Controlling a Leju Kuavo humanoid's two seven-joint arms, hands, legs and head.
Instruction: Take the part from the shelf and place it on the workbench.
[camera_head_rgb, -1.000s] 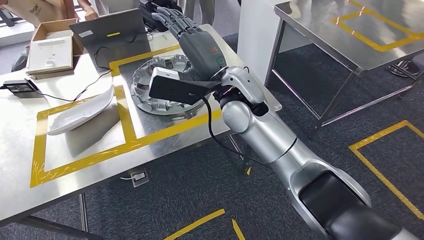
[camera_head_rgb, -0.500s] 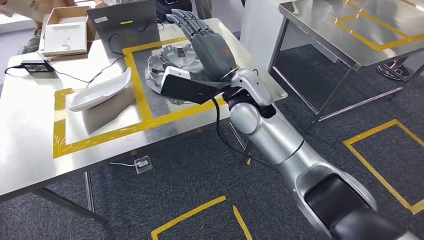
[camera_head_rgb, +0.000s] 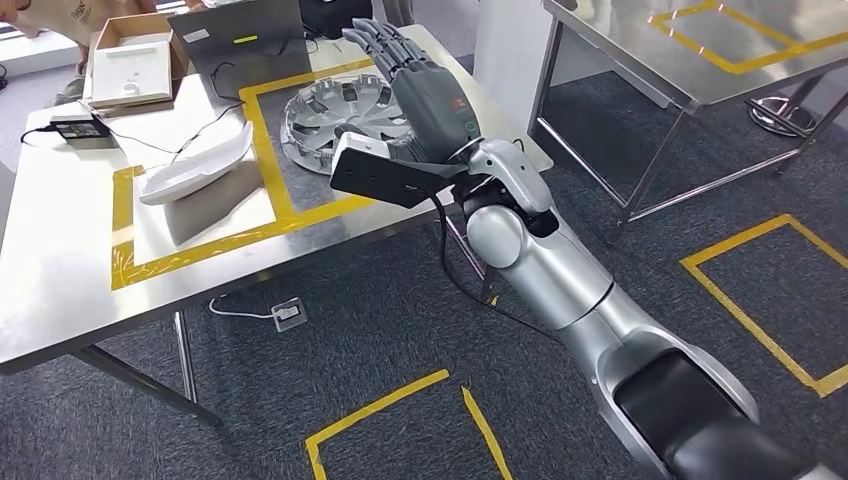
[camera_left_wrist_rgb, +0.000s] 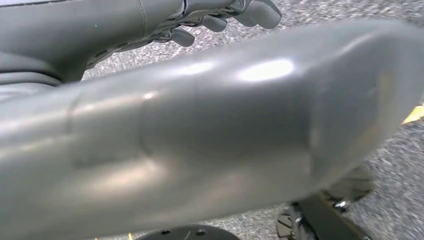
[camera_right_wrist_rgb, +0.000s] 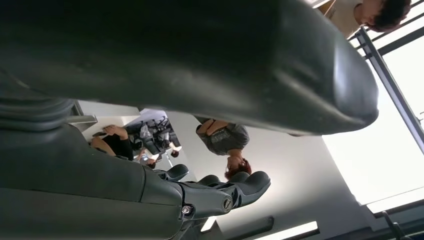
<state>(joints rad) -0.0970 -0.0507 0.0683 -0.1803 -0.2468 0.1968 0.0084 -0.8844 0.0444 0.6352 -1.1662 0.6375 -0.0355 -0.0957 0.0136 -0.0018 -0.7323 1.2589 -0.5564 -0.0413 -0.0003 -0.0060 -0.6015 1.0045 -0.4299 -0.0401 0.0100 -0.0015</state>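
A silver wheel cover (camera_head_rgb: 322, 115) lies flat inside a yellow-taped square on the steel workbench (camera_head_rgb: 60, 290). My right hand (camera_head_rgb: 420, 85) hovers over the cover's right edge with its fingers stretched out and apart, holding nothing. The right wrist view looks past its empty fingers (camera_right_wrist_rgb: 227, 192) at the room. In the neighbouring taped square to the left rests a white curved part (camera_head_rgb: 195, 165). My left hand (camera_left_wrist_rgb: 150, 130) hangs over the carpet, its fingers (camera_left_wrist_rgb: 250, 12) holding nothing.
A laptop (camera_head_rgb: 235, 45), an open cardboard box (camera_head_rgb: 130, 65) and a power adapter (camera_head_rgb: 75, 127) with cables sit at the workbench's far side. A second steel table (camera_head_rgb: 700, 60) stands to the right. A socket block (camera_head_rgb: 288, 313) lies on the carpet. People stand beyond.
The camera has shifted, so the whole scene sits differently. My right hand has drawn off the wheel cover toward its right edge, leaving more of the cover showing.
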